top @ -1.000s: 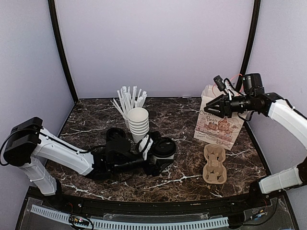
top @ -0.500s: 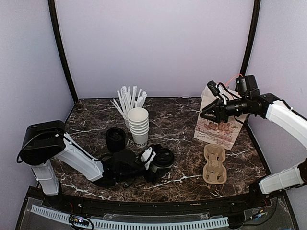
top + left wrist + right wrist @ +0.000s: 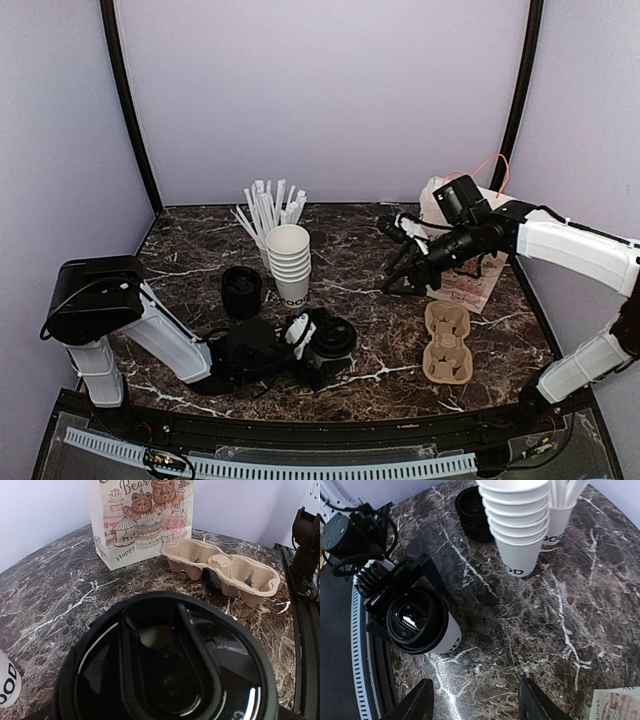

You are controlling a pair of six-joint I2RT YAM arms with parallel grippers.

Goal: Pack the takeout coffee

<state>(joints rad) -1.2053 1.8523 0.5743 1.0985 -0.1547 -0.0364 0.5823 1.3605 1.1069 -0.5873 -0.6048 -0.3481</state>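
Note:
The takeout coffee (image 3: 335,336) is a white cup with a black lid, standing at the near middle of the table. My left gripper (image 3: 318,346) lies low on the table and is open around it. The lid (image 3: 165,660) fills the lower left wrist view and hides the fingers. In the right wrist view the cup (image 3: 422,622) sits between the left gripper's black fingers (image 3: 422,567). My right gripper (image 3: 392,256) is open and empty. It hangs over the table between the cup stack and the paper bag, and its gap (image 3: 475,705) is over bare marble to the right of the coffee.
A printed paper bag (image 3: 462,272) stands at the back right. A cardboard cup carrier (image 3: 447,343) lies in front of it. A stack of lidless white cups (image 3: 290,262), a cup of straws (image 3: 268,215) and a stack of black lids (image 3: 241,291) stand at the centre left.
My right arm has swung from above the paper bag down and left towards the table's middle. My left gripper has lowered the coffee to the table.

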